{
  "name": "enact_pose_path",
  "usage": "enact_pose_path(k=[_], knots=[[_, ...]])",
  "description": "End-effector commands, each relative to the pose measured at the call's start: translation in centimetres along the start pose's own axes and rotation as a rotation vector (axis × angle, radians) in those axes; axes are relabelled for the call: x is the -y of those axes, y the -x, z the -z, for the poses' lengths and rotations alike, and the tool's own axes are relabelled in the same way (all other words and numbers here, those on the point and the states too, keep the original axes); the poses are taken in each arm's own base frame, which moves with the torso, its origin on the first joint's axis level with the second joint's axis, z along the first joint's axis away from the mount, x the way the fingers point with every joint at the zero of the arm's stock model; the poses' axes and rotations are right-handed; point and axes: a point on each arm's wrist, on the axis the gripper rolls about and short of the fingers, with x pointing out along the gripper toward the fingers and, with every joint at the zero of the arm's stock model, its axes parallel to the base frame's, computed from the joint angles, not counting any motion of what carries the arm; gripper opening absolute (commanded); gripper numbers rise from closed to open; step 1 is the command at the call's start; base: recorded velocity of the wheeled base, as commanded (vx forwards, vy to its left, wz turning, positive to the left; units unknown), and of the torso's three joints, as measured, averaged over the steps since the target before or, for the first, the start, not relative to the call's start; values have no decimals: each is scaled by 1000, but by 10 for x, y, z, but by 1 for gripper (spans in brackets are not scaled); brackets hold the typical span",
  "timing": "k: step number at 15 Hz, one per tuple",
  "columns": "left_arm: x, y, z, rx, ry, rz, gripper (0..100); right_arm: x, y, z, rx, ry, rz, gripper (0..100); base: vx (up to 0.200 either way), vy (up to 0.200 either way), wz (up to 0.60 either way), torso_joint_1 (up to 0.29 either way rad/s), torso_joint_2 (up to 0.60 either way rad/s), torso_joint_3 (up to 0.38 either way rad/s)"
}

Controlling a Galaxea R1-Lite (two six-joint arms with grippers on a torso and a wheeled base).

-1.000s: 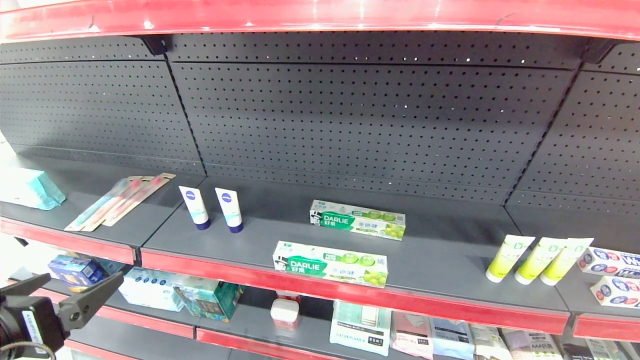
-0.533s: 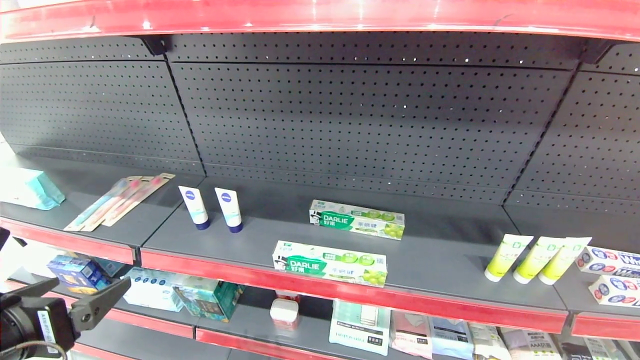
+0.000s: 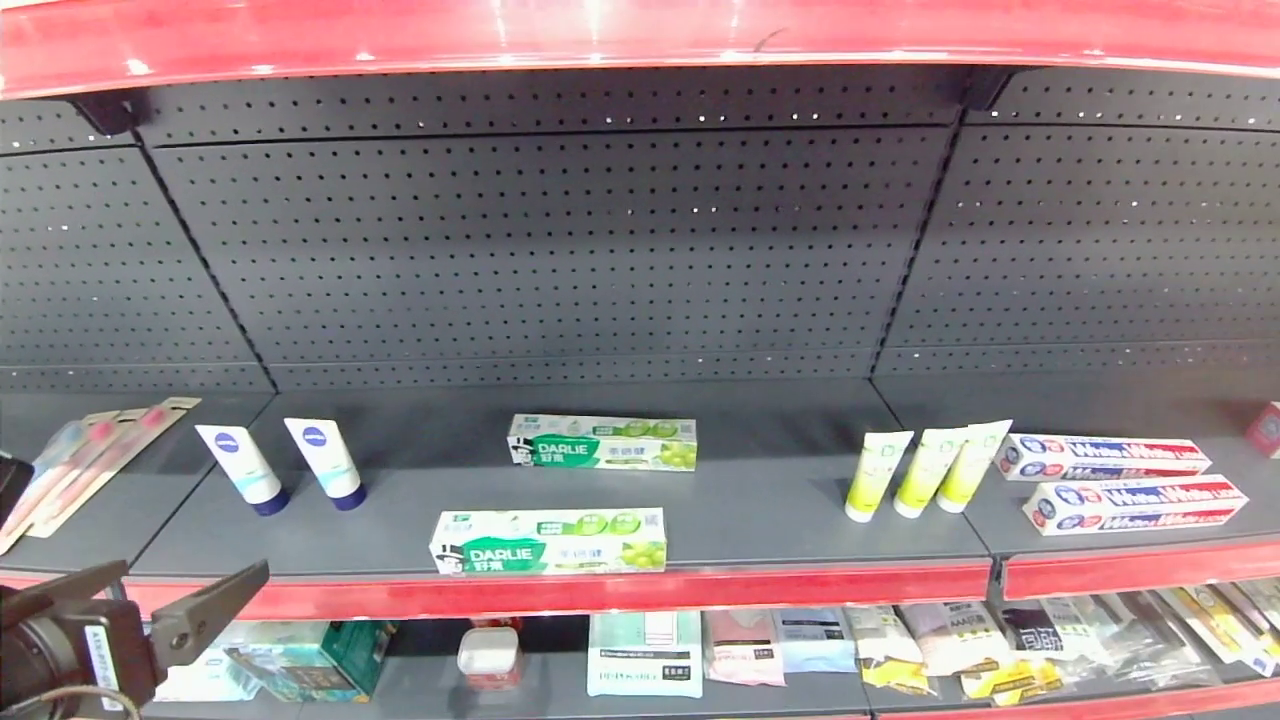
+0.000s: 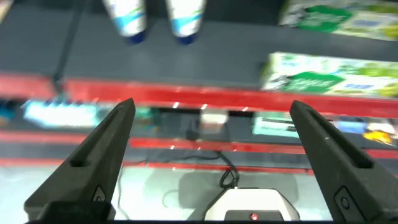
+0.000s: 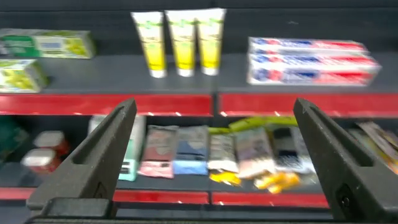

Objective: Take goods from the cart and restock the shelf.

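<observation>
The grey shelf (image 3: 760,500) with a red front lip carries two green toothpaste boxes (image 3: 548,541) (image 3: 602,442), two white tubes with blue caps (image 3: 282,463) and three yellow-green tubes (image 3: 925,468). My left gripper (image 3: 195,568) hangs open and empty at the lower left, below and in front of the shelf lip. The left wrist view shows that gripper (image 4: 212,106) open before the red lip, with the blue-capped tubes (image 4: 157,18) and a green box (image 4: 329,73) above. My right gripper (image 5: 216,102) is open and empty, facing the yellow-green tubes (image 5: 180,40).
Two red, white and blue toothpaste boxes (image 3: 1120,480) lie at the right, and toothbrush packs (image 3: 90,455) at the left. The lower shelf (image 3: 420,690) holds boxes, a small jar (image 3: 488,655) and several flat packets (image 3: 760,645). A perforated back panel (image 3: 560,240) rises behind.
The head camera has turned to the right, so the whole shelf sits further left in the picture and more boxes show at the right. The left gripper stays open at the lower left.
</observation>
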Motion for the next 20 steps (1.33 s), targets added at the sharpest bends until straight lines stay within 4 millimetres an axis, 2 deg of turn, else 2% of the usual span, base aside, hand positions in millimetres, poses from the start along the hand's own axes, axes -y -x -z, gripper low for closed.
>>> enact_pose_path(k=[1, 5, 10, 14, 20], knots=[[0, -2, 1, -13, -2, -3, 100, 0, 0, 0, -2, 0, -2, 100, 0, 0, 0, 0, 0, 0], [2, -27, 11, -152, -24, -40, 100, 0, 0, 0, -2, 0, -2, 100, 0, 0, 0, 0, 0, 0], [0, -87, 7, -360, -16, -161, 100, 0, 0, 0, -2, 0, -2, 100, 0, 0, 0, 0, 0, 0], [-10, -114, -3, -400, 15, -232, 100, 0, 0, 0, 0, 0, -2, 100, 0, 0, 0, 0, 0, 0], [-8, -146, -5, -401, 26, -222, 100, 0, 0, 0, -2, 0, -2, 100, 0, 0, 0, 0, 0, 0]])
